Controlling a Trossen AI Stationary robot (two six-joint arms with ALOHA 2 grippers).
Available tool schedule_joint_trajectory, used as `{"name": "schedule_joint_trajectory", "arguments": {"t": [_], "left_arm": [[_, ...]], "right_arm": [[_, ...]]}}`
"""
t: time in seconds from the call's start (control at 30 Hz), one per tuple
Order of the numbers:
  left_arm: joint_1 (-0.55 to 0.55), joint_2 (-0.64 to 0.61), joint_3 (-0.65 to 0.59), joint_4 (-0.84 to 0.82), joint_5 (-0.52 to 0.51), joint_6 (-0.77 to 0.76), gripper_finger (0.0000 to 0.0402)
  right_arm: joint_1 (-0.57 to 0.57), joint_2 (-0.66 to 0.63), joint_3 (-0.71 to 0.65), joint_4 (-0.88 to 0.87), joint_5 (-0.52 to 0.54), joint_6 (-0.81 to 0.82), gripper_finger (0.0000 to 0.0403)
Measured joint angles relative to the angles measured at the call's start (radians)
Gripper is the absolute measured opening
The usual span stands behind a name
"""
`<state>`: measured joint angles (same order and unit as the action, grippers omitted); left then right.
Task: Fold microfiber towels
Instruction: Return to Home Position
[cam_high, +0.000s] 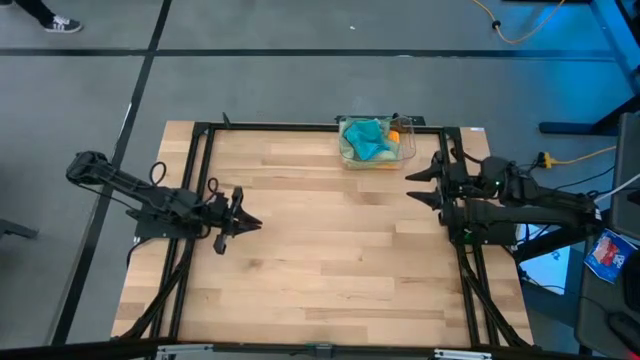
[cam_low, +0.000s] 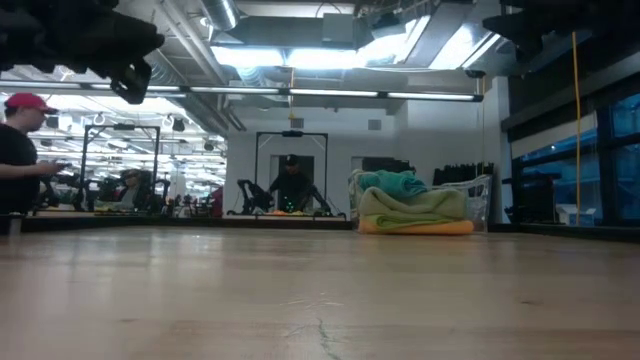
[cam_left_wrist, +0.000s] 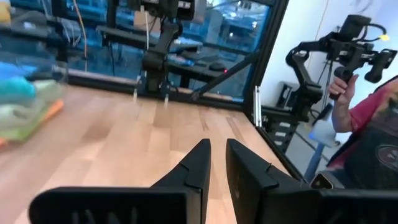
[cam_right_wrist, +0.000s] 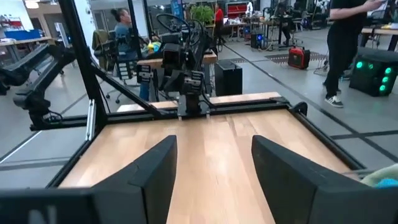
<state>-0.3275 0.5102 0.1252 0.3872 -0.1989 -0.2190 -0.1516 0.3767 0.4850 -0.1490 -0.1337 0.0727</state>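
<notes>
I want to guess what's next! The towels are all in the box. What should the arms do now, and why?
Probably draw both arms back to rest: the teal towel tops the folded stack in the clear bin, and the left gripper and right gripper hold nothing.

Your table (cam_high: 330, 260) is evenly lit from overhead; ceiling lights (cam_low: 300, 57) glare bright in your low view; shadows are faint.
</notes>
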Motion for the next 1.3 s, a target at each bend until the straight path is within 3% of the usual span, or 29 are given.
{"name": "schedule_joint_trajectory", "arguments": {"t": [0.43, 0.9, 1.03, 1.3], "left_arm": [[0.000, 0.000, -0.001, -0.037, 0.000, -0.014, 0.0043], [0.000, 0.000, -0.001, -0.037, -0.001, -0.014, 0.0043], [0.000, 0.000, -0.001, -0.037, -0.001, -0.014, 0.0043], [0.000, 0.000, -0.001, -0.037, -0.001, -0.014, 0.0043]], "right_arm": [[0.000, -0.043, -0.035, -0.070, -0.072, -0.024, 0.0210], [0.000, -0.256, -0.477, 0.305, -0.085, 0.024, 0.0210], [0.000, -0.277, -0.470, 0.189, -0.086, 0.027, 0.0210], [0.000, -0.273, -0.470, 0.178, -0.085, 0.025, 0.0210]]}}
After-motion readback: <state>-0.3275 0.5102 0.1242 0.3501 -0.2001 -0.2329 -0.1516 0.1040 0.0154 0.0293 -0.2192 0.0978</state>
